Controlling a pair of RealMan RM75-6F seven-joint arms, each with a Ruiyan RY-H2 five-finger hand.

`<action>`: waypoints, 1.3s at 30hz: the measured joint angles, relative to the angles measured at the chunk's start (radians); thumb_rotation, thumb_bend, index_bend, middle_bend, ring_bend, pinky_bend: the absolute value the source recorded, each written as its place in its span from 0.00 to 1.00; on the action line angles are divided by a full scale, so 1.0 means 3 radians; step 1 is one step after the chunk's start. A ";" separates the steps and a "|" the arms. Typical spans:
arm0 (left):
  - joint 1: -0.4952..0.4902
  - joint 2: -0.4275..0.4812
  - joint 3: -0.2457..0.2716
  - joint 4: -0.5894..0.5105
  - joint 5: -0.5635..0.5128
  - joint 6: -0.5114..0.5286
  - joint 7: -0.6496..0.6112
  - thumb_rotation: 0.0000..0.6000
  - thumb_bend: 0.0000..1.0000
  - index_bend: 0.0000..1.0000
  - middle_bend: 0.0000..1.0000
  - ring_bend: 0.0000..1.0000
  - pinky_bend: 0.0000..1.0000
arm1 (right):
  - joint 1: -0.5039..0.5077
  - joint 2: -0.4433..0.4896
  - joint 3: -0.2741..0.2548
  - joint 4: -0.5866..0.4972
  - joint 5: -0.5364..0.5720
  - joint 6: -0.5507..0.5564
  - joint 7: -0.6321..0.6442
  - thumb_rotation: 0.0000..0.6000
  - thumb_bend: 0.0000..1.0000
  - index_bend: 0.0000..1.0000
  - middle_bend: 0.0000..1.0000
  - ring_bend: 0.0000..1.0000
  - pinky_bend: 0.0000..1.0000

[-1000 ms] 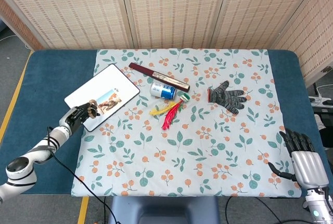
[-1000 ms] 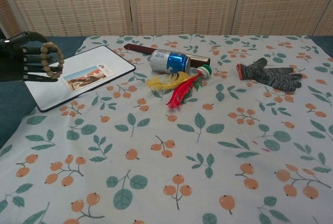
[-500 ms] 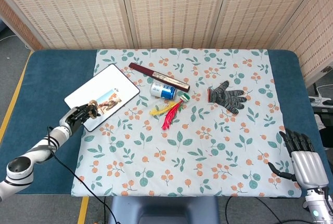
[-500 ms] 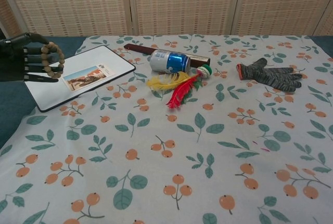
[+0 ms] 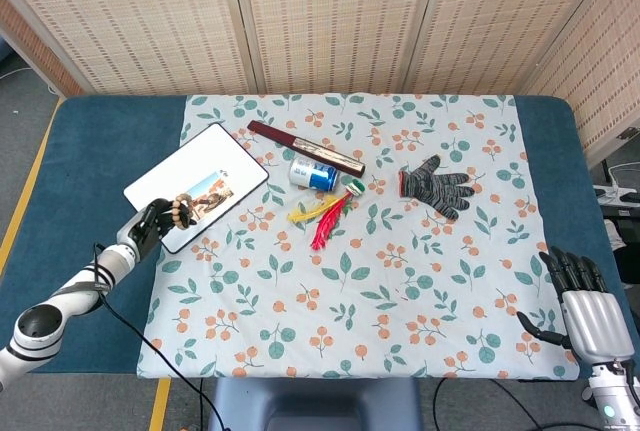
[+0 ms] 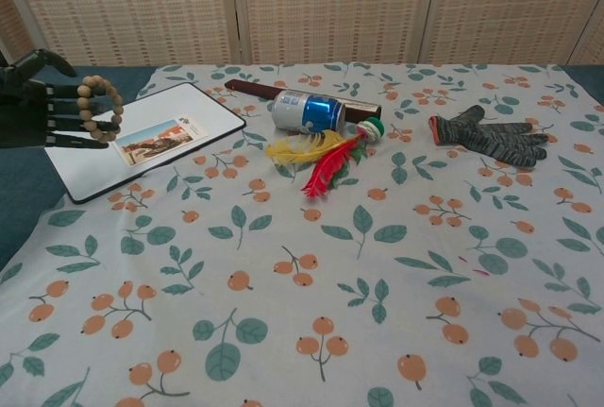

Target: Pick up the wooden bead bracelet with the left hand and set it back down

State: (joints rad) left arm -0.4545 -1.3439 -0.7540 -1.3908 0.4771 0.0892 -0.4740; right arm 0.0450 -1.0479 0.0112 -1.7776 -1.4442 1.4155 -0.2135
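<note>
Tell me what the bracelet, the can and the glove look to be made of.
Bracelet, looped on the left robot hand: round tan beads with a matte look, likely wood.
Can: shiny blue and silver body with highlights, probably metal.
Glove: grey, mottled knit texture with a red cuff edge, seemingly woven yarn; the exact fibre cannot be told.

colours on the table, pretty busy lol
White cloth [image 6: 396,265] is showing green leaves and orange berries over a blue table [image 5: 110,141]; can [image 6: 308,110] is looking blue, feathers [image 6: 316,157] yellow and red, glove [image 6: 489,135] grey.
</note>
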 measured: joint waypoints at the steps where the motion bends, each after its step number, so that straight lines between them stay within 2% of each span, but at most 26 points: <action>1: -0.0002 0.0001 0.0002 0.0002 0.0022 -0.0003 -0.0018 0.31 0.64 0.55 0.65 0.37 0.03 | 0.0000 0.0000 0.0000 0.0000 -0.0001 0.0000 -0.0001 0.52 0.20 0.00 0.00 0.00 0.00; 7: -0.0009 0.0004 0.0020 0.0000 0.0163 0.0009 -0.0136 0.36 0.57 0.55 0.65 0.37 0.03 | 0.0005 -0.0004 -0.0007 -0.0002 -0.0003 -0.0015 -0.0011 0.52 0.20 0.00 0.00 0.00 0.00; 17: -0.0031 0.0019 0.0073 0.0003 0.0329 0.0005 -0.0310 0.59 0.59 0.55 0.65 0.37 0.03 | -0.0002 0.0001 -0.0007 -0.0007 -0.0015 0.0006 -0.0008 0.52 0.20 0.00 0.00 0.00 0.00; 20: -0.0040 0.0026 0.0092 0.0000 0.0374 0.0000 -0.0342 0.66 0.63 0.55 0.65 0.37 0.03 | -0.0006 0.0005 -0.0006 -0.0009 -0.0020 0.0016 -0.0003 0.52 0.20 0.00 0.00 0.00 0.00; 29: -0.0054 0.0048 0.0119 -0.0030 0.0452 0.0001 -0.0462 0.70 0.78 0.55 0.65 0.37 0.03 | -0.0014 0.0015 -0.0009 -0.0015 -0.0040 0.0034 0.0012 0.52 0.20 0.00 0.00 0.00 0.00; 33: -0.0049 0.0052 0.0119 -0.0044 0.0471 0.0001 -0.0486 0.70 0.96 0.55 0.65 0.37 0.03 | -0.0017 0.0017 -0.0009 -0.0015 -0.0042 0.0040 0.0015 0.52 0.20 0.00 0.00 0.00 0.00; 35: -0.0044 0.0059 0.0116 -0.0062 0.0499 -0.0016 -0.0500 0.76 1.00 0.55 0.65 0.37 0.03 | -0.0021 0.0022 -0.0007 -0.0018 -0.0044 0.0049 0.0022 0.52 0.20 0.00 0.00 0.00 0.00; 39: -0.0028 0.0070 0.0097 -0.0099 0.0551 -0.0043 -0.0527 0.90 1.00 0.55 0.65 0.37 0.02 | -0.0026 0.0030 -0.0006 -0.0022 -0.0050 0.0061 0.0034 0.52 0.20 0.00 0.00 0.00 0.00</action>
State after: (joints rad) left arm -0.4630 -1.3229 -0.7250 -1.4206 0.6425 0.0762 -0.6323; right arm 0.0370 -1.0390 0.0095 -1.7843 -1.4594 1.4337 -0.2031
